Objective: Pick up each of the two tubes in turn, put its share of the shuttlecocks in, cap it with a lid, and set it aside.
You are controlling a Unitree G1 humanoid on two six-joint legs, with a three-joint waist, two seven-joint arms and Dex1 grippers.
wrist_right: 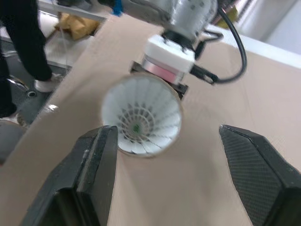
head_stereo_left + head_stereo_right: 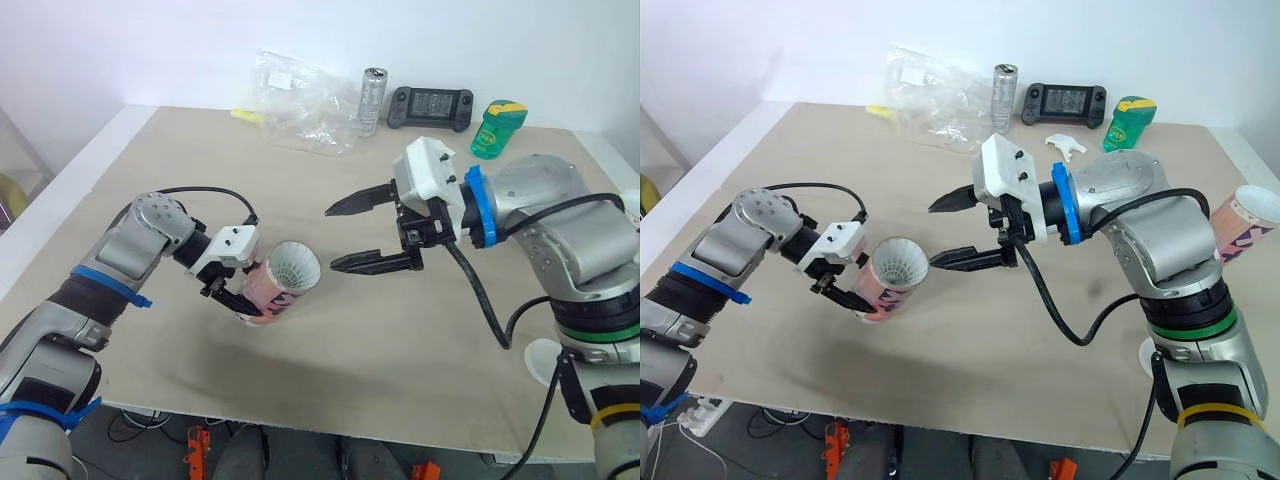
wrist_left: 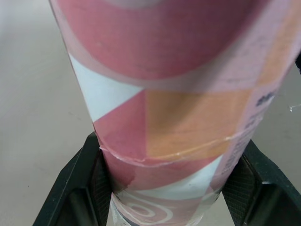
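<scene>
Tube [image 2: 280,285], pink-patterned, sits clamped near its base in the left end effector [image 2: 238,298], lifted clear of the surface [image 2: 400,340] and tipped so its open mouth faces the right arm; that angle looks chosen to give the other arm a straight line in. Shuttlecock [image 1: 141,120] is seated in the mouth, white feather skirt facing outward and flush with the rim. Right end effector [image 2: 332,237] hangs just beside the mouth, fingers spread wide and holding nothing. I judge this tube is mid-loading; how many shuttlecocks lie deeper inside cannot be told. Second tube [image 2: 1248,218] stands at the right edge of the surface, well apart. White disc [image 2: 540,362] near the right arm's base is likely a lid, partly hidden. Along the far edge: plastic bag [image 2: 300,100], can [image 2: 373,100], game controller [image 2: 430,107], green bottle [image 2: 497,128], all away from the work. Capping not yet done.
</scene>
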